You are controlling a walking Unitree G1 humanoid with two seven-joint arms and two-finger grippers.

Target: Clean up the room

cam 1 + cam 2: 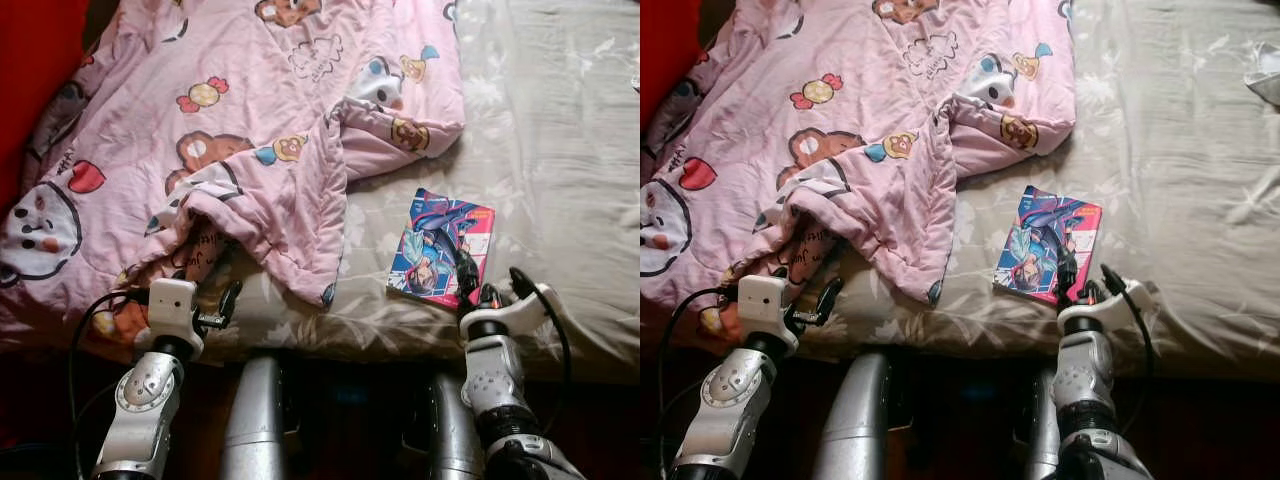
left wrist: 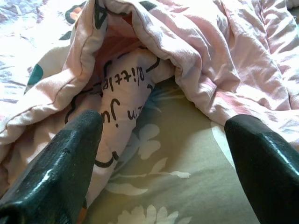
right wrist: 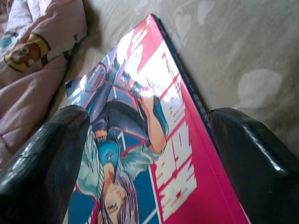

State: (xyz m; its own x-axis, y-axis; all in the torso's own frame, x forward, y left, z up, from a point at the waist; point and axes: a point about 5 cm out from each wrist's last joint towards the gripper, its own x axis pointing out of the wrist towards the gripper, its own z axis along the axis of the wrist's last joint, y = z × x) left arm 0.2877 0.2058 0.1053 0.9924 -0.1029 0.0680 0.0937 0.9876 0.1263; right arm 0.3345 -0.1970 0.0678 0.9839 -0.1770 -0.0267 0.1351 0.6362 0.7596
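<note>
**Right gripper straddles the comic's near edge**

A comic book (image 1: 441,247) lies flat on the pale flowered bedsheet (image 1: 560,150), at lower centre-right of the left eye view, just below and right of the crumpled pink quilt (image 1: 250,130) that covers the upper left. Its long axis runs up the frame, tilted a little to the right, so a short edge faces the robot.

The right gripper (image 1: 490,285) sits at that near edge, toward the book's lower right corner. Its fingers stand wide — in the right wrist view one finger (image 3: 44,163) is over the cover and the other (image 3: 261,158) is beyond the red spine side, over the sheet. They grip nothing as yet.

The left gripper (image 1: 215,310) is at lower left, also spread wide and empty, its fingers pointing at the quilt's hanging fold — well apart from the book.

So the right arm is plainly the nearer one; my guess is that it needs only to close across the book's spine side.
</note>
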